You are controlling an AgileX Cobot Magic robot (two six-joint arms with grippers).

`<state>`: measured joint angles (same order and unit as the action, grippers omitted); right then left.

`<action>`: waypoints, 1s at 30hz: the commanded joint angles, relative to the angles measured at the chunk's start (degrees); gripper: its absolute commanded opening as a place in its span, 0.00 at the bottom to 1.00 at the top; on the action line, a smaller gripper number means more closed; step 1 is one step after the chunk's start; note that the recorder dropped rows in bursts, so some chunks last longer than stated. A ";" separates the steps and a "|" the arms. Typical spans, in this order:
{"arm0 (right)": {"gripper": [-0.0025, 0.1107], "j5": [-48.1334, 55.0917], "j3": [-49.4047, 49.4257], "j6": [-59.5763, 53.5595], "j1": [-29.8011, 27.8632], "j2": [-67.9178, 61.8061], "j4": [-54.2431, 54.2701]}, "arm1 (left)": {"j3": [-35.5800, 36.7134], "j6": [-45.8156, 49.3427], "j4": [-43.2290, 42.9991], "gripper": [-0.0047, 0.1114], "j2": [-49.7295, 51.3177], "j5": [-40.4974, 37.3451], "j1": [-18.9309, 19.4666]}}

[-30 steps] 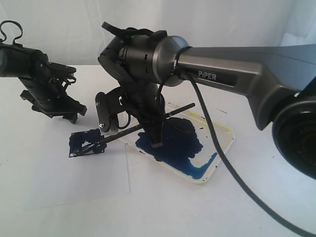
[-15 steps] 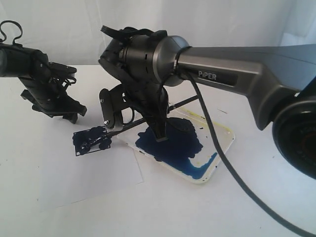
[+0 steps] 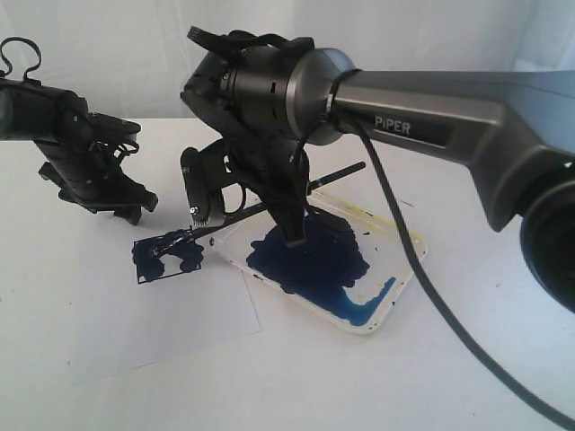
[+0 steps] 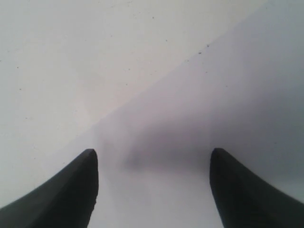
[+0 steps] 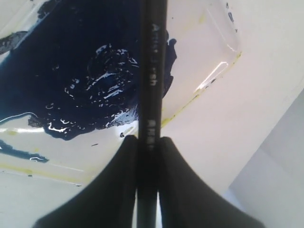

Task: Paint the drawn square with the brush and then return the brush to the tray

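Note:
The brush is a thin black stick slanting down to the left, and my right gripper is shut on its handle above the tray. Its tip is over the left half of the drawn square, which is smeared dark blue on the white paper sheet. I cannot tell whether the tip touches. In the right wrist view the brush runs between the shut fingers of the right gripper, over the blue blotch in the tray. My left gripper hangs open above the paper's far left; its wrist view shows the left gripper with nothing between the fingers.
A black cable droops from the right arm across the tray's right end. The right arm's thick grey link spans the upper right. The paper's near right corner sits close to the tray's front.
The paper sheet and its square have slid a little to the right. The right gripper has risen slightly, and the brush tip is still over the square. The left arm is still.

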<state>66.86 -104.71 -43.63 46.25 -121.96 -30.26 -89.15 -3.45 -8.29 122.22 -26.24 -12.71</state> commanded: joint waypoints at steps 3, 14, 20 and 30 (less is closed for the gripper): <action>0.02 -0.36 0.18 0.87 -2.20 -0.81 -0.27 | 0.40 0.63 -0.15 0.64 0.42 -2.54 0.02; 0.02 -0.13 0.18 -0.23 -2.30 -2.45 -0.62 | 0.40 0.63 -0.15 0.64 0.42 -2.54 0.02; 0.02 2.31 0.18 -2.71 -2.30 -2.11 0.37 | 0.40 0.63 -0.15 0.64 0.42 -2.44 0.02; 0.02 3.10 0.18 -6.01 -2.30 -1.87 2.83 | 0.40 0.63 -0.15 0.64 0.42 -2.44 0.02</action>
<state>68.76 -104.71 -48.48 44.25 -124.47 -27.80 -89.15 -3.41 -8.40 122.22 -26.36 -12.71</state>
